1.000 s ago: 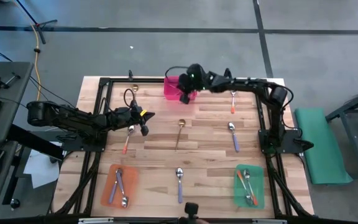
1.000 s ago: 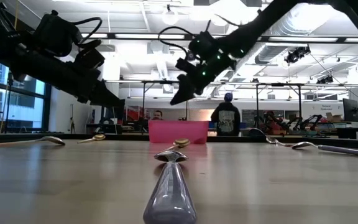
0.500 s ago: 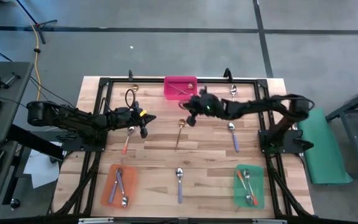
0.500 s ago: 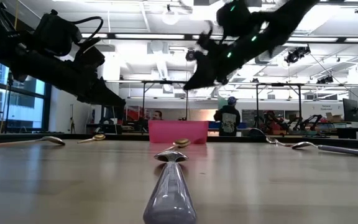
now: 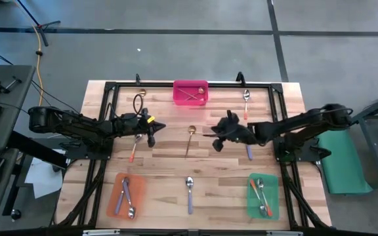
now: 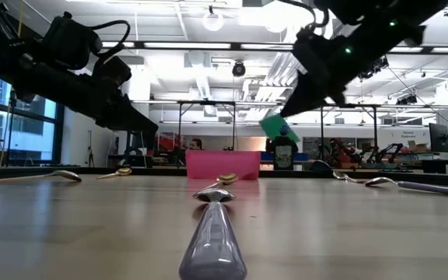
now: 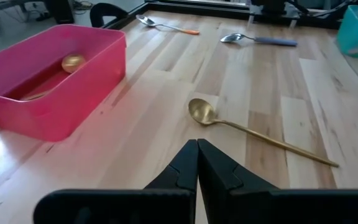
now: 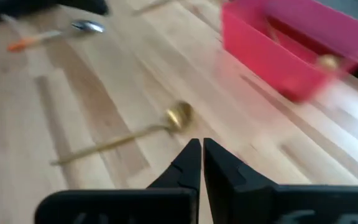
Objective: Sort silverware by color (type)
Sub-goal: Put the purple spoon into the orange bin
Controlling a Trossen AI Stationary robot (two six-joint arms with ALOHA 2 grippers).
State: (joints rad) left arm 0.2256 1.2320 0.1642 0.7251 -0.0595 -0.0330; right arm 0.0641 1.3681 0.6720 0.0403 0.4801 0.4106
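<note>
Centrally on the bench [image 5: 156, 167]: pink tray [image 5: 191, 93] at the far edge holding gold spoons; right gripper [image 5: 216, 136] mid-bench, jaws pinched together, empty; left gripper [image 5: 151, 129] toward the left side, jaws likewise closed, empty. Between them, lone gold spoon [image 5: 189, 140]; orange-handled spoon [image 5: 135, 145] by the left gripper.

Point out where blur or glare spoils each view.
Right wrist view: motion-smeared, pink tray and gold spoon soft. Low view: nearest spoon out of focus, ceiling lights glare. Left wrist view: sharp, slight sheen beside the tray. High view: clear.
</note>
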